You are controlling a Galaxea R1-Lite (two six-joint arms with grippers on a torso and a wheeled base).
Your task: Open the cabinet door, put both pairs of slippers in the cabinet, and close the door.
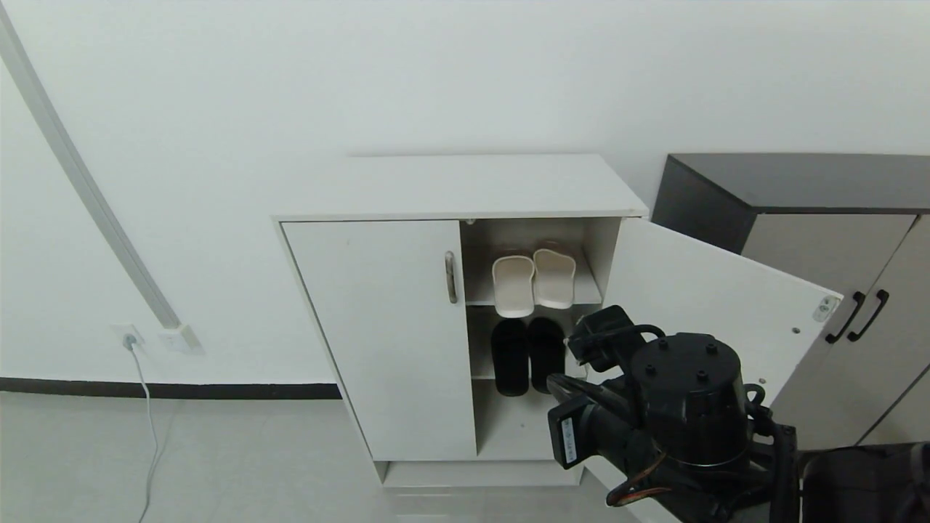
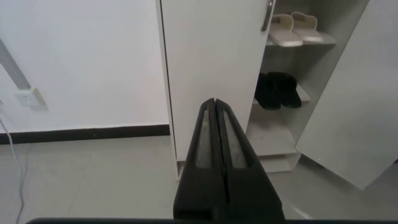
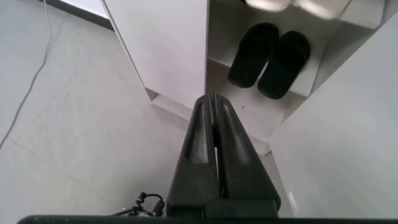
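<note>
- The white cabinet (image 1: 465, 185) is standing against the wall, with its right door (image 1: 697, 305) swinging wide open and its left door (image 1: 378, 327) staying flush, a metal handle (image 1: 450, 277) sitting at that door's inner edge.
- The beige slippers (image 1: 534, 282) are lying side by side on the upper shelf (image 1: 590, 294), and the one nearer the shut door is poking out over the shelf's front edge.
- The black slippers (image 1: 529, 354) are lying side by side on the middle shelf, directly under the beige pair, with their ends hanging over that shelf's front edge.
- The left gripper (image 2: 214, 106) is hanging out in front of the shut left door above the floor, its jaws pressing together on nothing. Both pairs are sitting well apart from it, inside the opening beside that door.
- The right gripper (image 3: 215, 102) is hovering over the floor tiles in front of the open compartment, its jaws pressing together and holding nothing. The black slippers are lying beyond its tips, apart from it.
- A dark grey cabinet (image 1: 799, 181) is standing just beside the white one, behind the open door.
- A wall socket (image 1: 128, 338) with a cable (image 1: 149, 428) is sitting low on the wall.
</note>
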